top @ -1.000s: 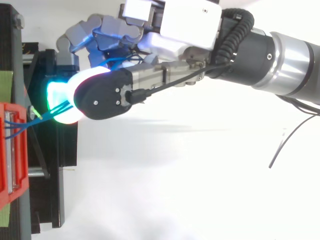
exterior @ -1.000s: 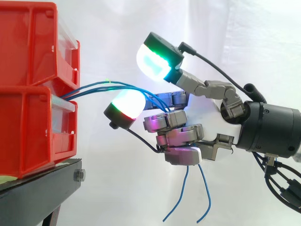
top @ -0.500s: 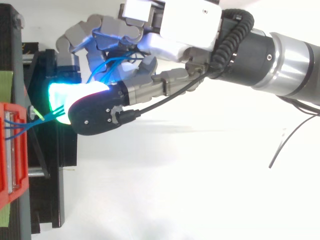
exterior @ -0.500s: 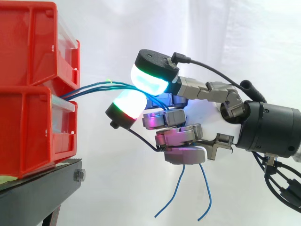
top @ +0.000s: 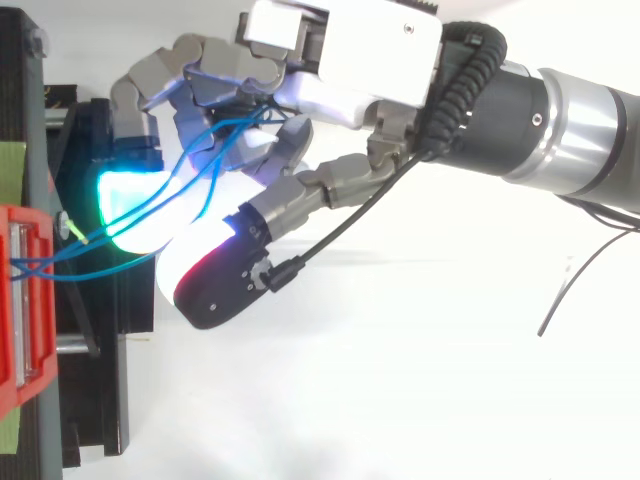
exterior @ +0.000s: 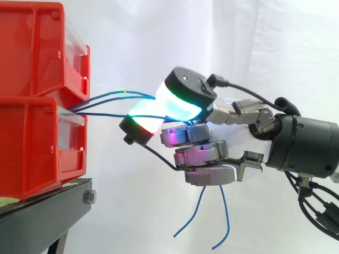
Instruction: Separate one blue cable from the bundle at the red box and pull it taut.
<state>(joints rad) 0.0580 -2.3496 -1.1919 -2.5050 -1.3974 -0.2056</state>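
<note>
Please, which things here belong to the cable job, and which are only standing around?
Belong to the job: thin blue cables, pinched in the robot hand; stacked red plastic bins they come from.
Standing around: black metal stand; white cloth curtain.

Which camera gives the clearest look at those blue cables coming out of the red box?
The side view: the blue cables run clear from the red box to the hand. In the top view they cross glowing fingertips.

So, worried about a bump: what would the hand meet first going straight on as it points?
Probably the front of the lower red bin, where the blue cables come out; depth is uncertain.
</note>
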